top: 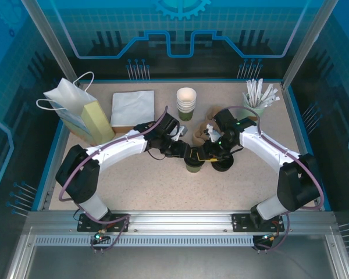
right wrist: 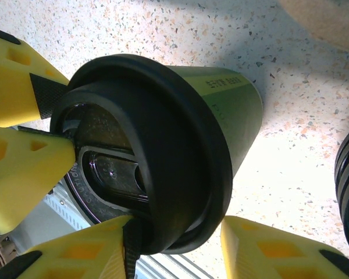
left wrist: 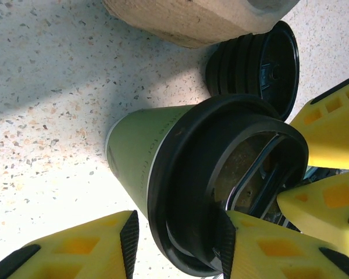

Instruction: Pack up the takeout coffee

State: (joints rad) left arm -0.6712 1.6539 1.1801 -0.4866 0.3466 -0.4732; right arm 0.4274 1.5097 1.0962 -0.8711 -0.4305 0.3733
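Note:
The takeout coffee [top: 193, 167] stands mid-table: a green paper cup [left wrist: 139, 151] with a black lid [left wrist: 221, 174]. Both grippers meet over it. My left gripper [left wrist: 177, 232] straddles the lid's rim, with one pad on the lid's top and the outer pad [left wrist: 128, 235] a small gap away from the rim. My right gripper [right wrist: 179, 232] straddles the opposite side of the rim [right wrist: 163, 116]. Its inner pad [right wrist: 131, 244] presses the lid's top and its outer finger lies against the rim. In the top view the left gripper [top: 186, 153] and the right gripper [top: 201, 154] almost touch.
A stack of black lids [top: 223, 164] stands just right of the cup. The brown pulp tray [left wrist: 209, 17] lies just behind it. Further back are stacked paper cups [top: 186, 103], a cup of wrapped straws [top: 257, 100], napkins [top: 132, 107] and a paper bag [top: 75, 113].

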